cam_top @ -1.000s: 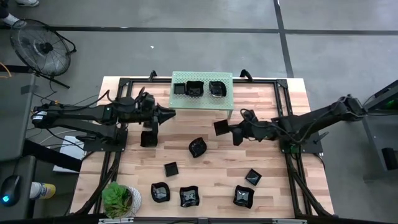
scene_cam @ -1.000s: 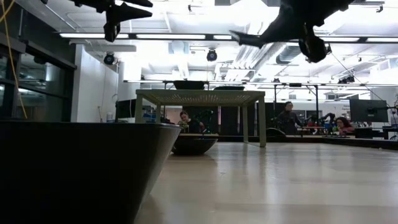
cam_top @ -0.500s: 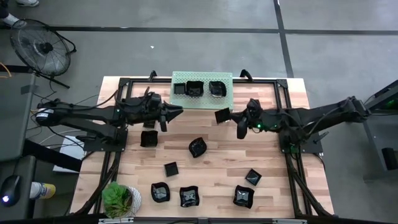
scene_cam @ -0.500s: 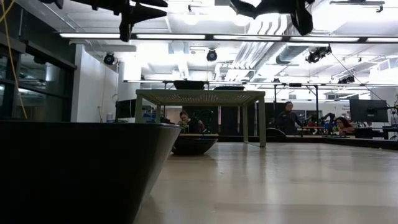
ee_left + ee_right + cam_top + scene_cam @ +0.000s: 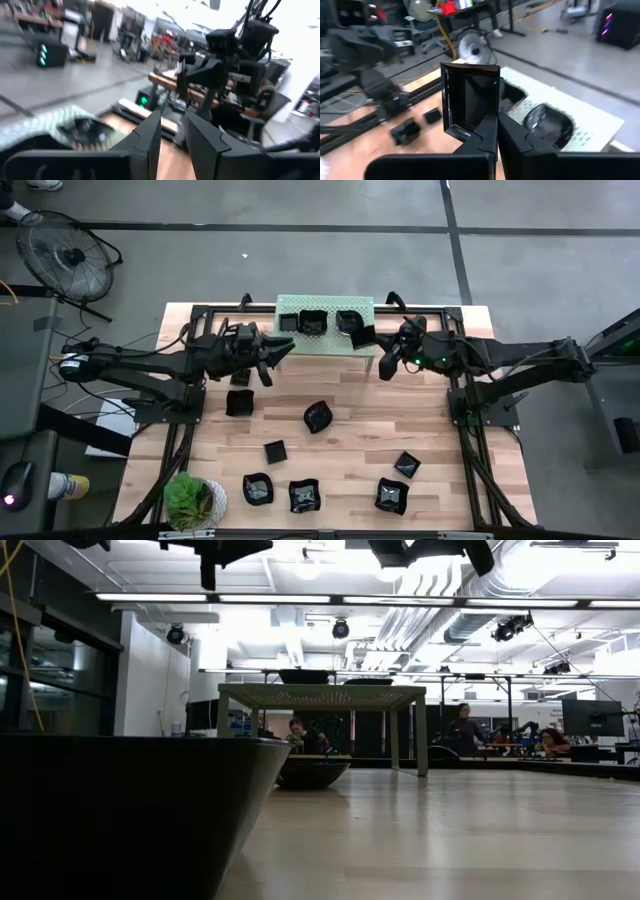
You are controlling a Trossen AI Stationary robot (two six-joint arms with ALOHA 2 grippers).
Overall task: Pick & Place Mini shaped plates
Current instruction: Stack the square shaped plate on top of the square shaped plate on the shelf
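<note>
The right claw [image 5: 368, 343] is up over the right end of the pale green perforated metal shelf [image 5: 325, 345], its fingers [image 5: 487, 131] pressed together on the rim of a small glossy black square dish [image 5: 470, 100], which stands on edge above them. From the right wrist view that dish sits upright in the grip, and just past it on the shelf top lies a glossy black rounded dish [image 5: 547, 121]. From above, three black dishes sit in a row on the shelf: one at the left [image 5: 288, 323], one in the middle [image 5: 313, 322] and one at the right [image 5: 348, 321], the last one just beside the held dish.

The left claw [image 5: 285, 350] hangs off the shelf's left end, pointing toward the right claw, its two dark fingers [image 5: 145, 137] a narrow gap apart with nothing between them.

Down on the wooden tabletop [image 5: 430, 440], well apart from both claws, more black mini dishes are scattered: a square one [image 5: 239, 402] below the left claw, a wavy one [image 5: 318, 417] near the middle, a small square [image 5: 275, 450], then a row nearer the front edge [image 5: 257, 489], [image 5: 303, 496], [image 5: 391, 496], and one tilted square [image 5: 406, 464] to the right. A small green potted plant [image 5: 190, 500] sits at the front left corner.

In the low view a big dark dish wall [image 5: 130, 810] fills the foreground, and the shelf stands on its legs farther back.
</note>
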